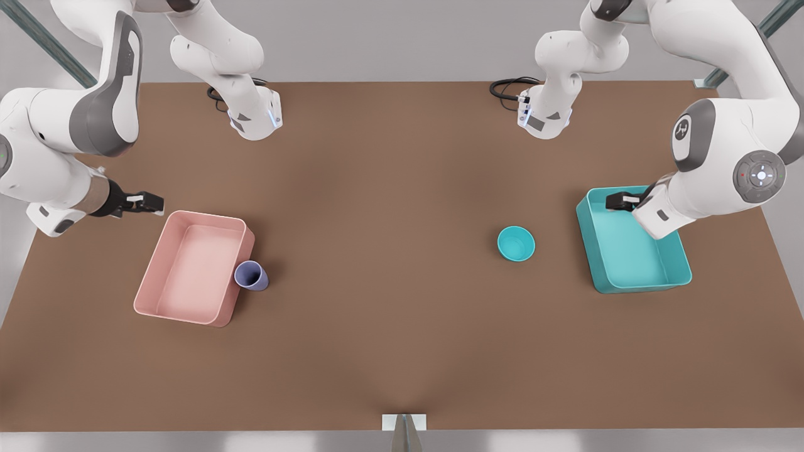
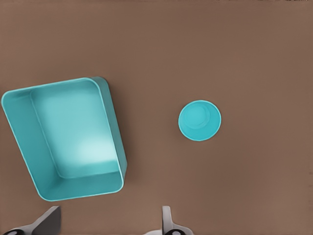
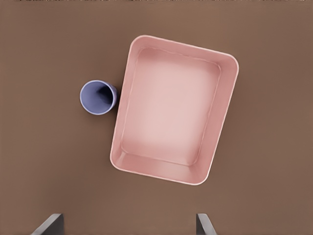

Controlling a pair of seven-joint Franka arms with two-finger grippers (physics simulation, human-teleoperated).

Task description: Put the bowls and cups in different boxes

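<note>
The small teal bowl (image 1: pixel 516 243) (image 2: pixel 199 120) stands upright on the brown table, apart from the teal box (image 1: pixel 628 251) (image 2: pixel 73 132) at the front view's right. My left gripper (image 1: pixel 619 201) (image 2: pixel 107 220) hovers open over that box's far rim, holding nothing. At the front view's left, the lavender cup (image 1: pixel 250 275) (image 3: pixel 98 97) stands upright against the pale pink box (image 1: pixel 195 263) (image 3: pixel 171 107). Beside the pink box's far left corner, my right gripper (image 1: pixel 151 203) (image 3: pixel 127 225) is open with nothing in it. Both boxes hold nothing.
Two white arm bases (image 1: pixel 254 113) (image 1: pixel 545 113) with black cables stand at the table's far edge. A small grey bracket (image 1: pixel 404 422) sits at the middle of the near edge. The bowl and the cup stand on the brown table (image 1: pixel 389 251) between the two boxes.
</note>
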